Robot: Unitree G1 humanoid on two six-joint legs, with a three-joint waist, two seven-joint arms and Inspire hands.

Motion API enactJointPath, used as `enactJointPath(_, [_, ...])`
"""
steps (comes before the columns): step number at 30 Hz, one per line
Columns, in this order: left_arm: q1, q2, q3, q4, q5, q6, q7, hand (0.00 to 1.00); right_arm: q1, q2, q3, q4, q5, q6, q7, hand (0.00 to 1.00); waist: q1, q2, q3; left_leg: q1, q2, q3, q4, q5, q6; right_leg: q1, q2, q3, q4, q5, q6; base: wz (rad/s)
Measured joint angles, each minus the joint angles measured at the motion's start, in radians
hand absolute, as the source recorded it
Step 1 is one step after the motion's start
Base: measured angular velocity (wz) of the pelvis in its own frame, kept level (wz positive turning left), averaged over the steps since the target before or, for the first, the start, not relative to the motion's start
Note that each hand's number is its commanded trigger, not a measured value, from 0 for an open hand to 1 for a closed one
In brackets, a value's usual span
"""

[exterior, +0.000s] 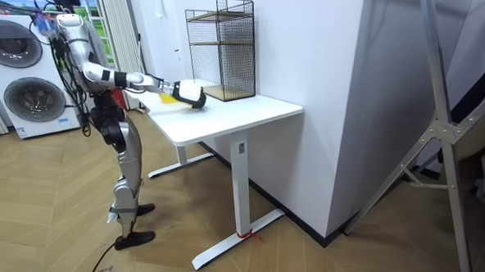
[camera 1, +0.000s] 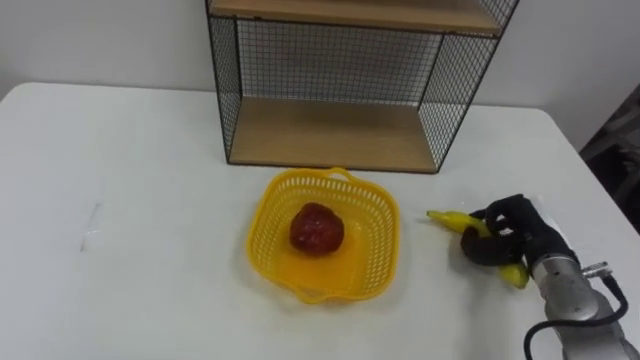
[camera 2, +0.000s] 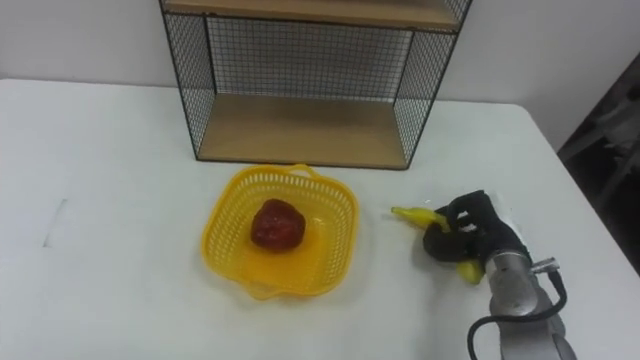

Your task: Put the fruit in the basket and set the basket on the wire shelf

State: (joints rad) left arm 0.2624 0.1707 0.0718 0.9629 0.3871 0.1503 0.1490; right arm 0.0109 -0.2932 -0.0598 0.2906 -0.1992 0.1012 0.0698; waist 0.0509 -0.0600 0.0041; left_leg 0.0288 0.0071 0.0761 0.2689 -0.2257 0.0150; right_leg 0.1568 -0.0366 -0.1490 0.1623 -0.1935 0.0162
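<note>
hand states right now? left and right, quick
left hand: cannot be told.
right hand: shut on the banana, fingers curled round it.

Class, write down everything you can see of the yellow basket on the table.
The yellow basket looks like plastic lattice. It is shallow, with wavy flared walls and a small handle loop on its far and near rims. It sits upright on the white table, close in front of the wire shelf. One red fruit lies inside. The right hand, curled on a banana, is apart to its right.
</note>
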Motion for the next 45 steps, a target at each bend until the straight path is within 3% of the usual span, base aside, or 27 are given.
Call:
enactJointPath(2, [-0.004,0.0,0.001,0.001,0.0,-0.018,0.001,0.0,0.015,0.013,0.002,-0.042,0.082,0.0,0.01,1.0,0.0,0.01,0.0055,-0.002,-0.001,0.006,-0.003,0.0,0.001,-0.01,-0.001,0.009,0.008,0.0,0.0,-0.09])
enactJointPath(8, [0.005,-0.001,0.004,0.0,0.003,-0.037,0.007,0.0,0.044,0.019,0.016,-0.223,0.241,-0.004,0.019,1.0,-0.011,0.017,0.0022,-0.007,-0.002,0.004,0.002,0.0,0.002,-0.016,-0.003,0.006,0.008,0.0,0.0,0.01])
enactJointPath(13, [0.023,-0.005,0.003,0.016,0.039,-0.045,0.007,0.0,0.049,0.032,0.016,-0.322,0.27,-0.037,0.019,1.0,-0.018,0.026,-0.0039,0.0,-0.002,0.005,0.004,0.0,0.002,-0.014,-0.003,0.005,0.008,0.0,0.0,0.0])
enactJointPath(18, [0.034,-0.01,0.003,0.049,0.039,-0.048,0.008,0.0,0.049,0.035,0.015,-0.404,0.269,-0.039,0.01,1.0,-0.02,0.039,-0.0101,0.001,-0.002,0.007,-0.002,0.001,0.002,-0.013,-0.004,0.007,0.009,0.0,0.0,-0.01])
enactJointPath(24, [0.017,-0.01,0.003,0.113,0.038,-0.05,0.006,0.0,0.049,0.035,-0.004,-0.497,0.269,-0.05,-0.019,1.0,-0.021,0.027,-0.0083,-0.001,-0.004,0.002,0.001,0.002,0.003,-0.005,-0.004,0.003,0.007,0.0,0.0,0.01])
enactJointPath(31, [-0.022,-0.007,-0.001,0.109,0.038,-0.066,-0.025,0.0,0.041,0.034,0.067,-0.578,0.071,-0.06,0.001,1.0,-0.013,0.003,-0.0047,-0.024,-0.005,0.005,0.006,0.003,0.004,-0.031,-0.005,0.011,0.007,0.0,0.001,0.0])
enactJointPath(45, [-0.062,0.0,-0.074,0.104,0.038,-0.089,-0.022,0.0,0.036,0.027,0.218,-0.581,-0.083,-0.057,0.139,1.0,0.04,0.001,-0.0036,-0.011,-0.005,0.003,-0.019,0.007,0.002,-0.036,-0.004,0.008,0.007,0.0,0.001,0.0])
